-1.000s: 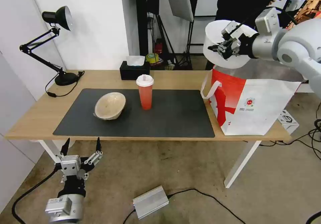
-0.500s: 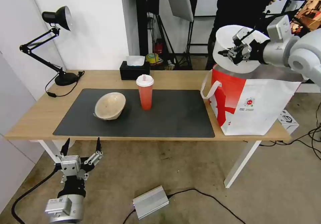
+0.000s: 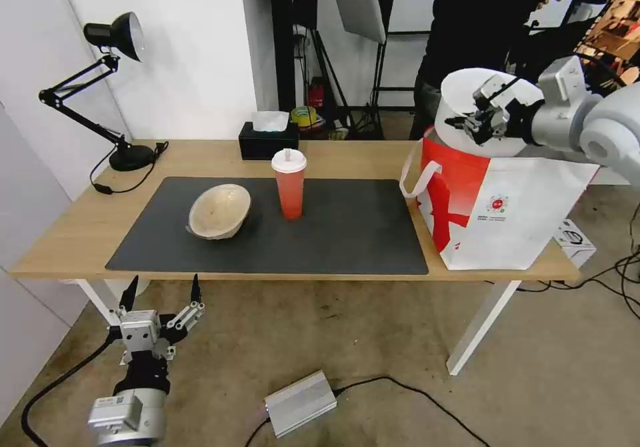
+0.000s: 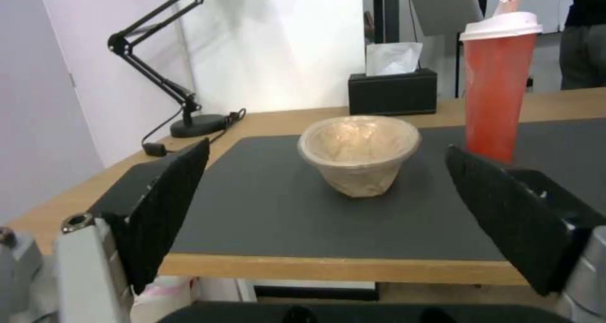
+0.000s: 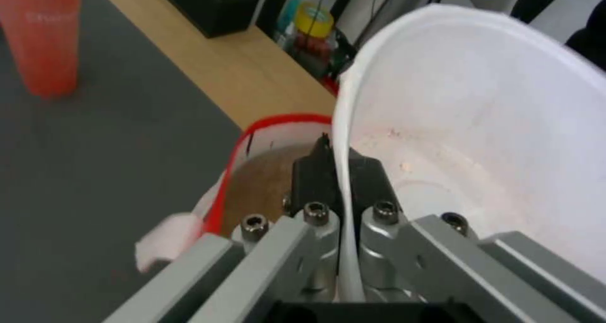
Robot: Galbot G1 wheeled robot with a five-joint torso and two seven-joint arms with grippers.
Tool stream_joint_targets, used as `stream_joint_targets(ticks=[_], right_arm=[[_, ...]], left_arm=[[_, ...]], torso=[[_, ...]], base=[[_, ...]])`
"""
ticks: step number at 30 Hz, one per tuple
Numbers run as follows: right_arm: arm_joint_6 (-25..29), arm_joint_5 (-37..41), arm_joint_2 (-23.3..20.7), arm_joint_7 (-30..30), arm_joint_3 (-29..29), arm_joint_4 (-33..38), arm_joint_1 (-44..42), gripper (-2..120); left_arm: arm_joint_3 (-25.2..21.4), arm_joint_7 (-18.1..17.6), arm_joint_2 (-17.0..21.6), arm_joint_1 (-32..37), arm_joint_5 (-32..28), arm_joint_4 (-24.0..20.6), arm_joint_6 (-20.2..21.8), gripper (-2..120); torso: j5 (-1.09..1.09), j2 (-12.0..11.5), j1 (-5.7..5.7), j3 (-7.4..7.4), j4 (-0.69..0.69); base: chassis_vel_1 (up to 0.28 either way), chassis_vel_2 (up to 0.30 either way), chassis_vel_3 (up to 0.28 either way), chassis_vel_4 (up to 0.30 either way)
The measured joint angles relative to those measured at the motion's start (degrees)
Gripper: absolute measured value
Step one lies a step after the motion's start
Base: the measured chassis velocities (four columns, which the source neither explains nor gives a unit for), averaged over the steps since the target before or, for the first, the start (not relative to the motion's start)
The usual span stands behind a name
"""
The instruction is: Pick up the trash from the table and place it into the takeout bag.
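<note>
My right gripper [image 3: 470,121] [image 5: 338,171] is shut on the rim of the large white bowl [image 3: 467,103] [image 5: 480,124], held tilted over the open mouth of the white and red takeout bag [image 3: 500,207] [image 5: 265,138] at the table's right end. On the dark grey mat [image 3: 320,233] stand the orange-red cup with a white lid [image 3: 289,183] [image 4: 499,81] [image 5: 41,34] and the beige bowl [image 3: 219,211] [image 4: 359,152]. My left gripper [image 3: 162,293] [image 4: 328,214] hangs open just in front of the table's front edge [image 3: 267,275], facing the beige bowl.
A black desk lamp [image 3: 113,87] and its cord sit at the table's back left. A black tissue box [image 3: 269,139] stands behind the cup. A grey power brick [image 3: 300,401] and cables lie on the floor. A white table leg [image 3: 480,330] slants under the bag.
My right arm carried the white bowl to the right and lower, down toward the bag's opening. The left arm, cup and beige bowl have stayed put.
</note>
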Motion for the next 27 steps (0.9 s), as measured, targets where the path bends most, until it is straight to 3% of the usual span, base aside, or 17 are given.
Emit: stream_joint_targets(ticks=[27], right_arm=[[0.3, -0.73, -2.52, -1.29, 3.25, 0.75, -3.25, 0]], left_arm=[[0.24, 0.0, -0.04, -0.41, -0.01, 0.55, -0.13, 100]], torso=[[0.0, 0.0, 0.0, 0.0, 0.01]], base=[[0.0, 0.0, 0.0, 0.0]])
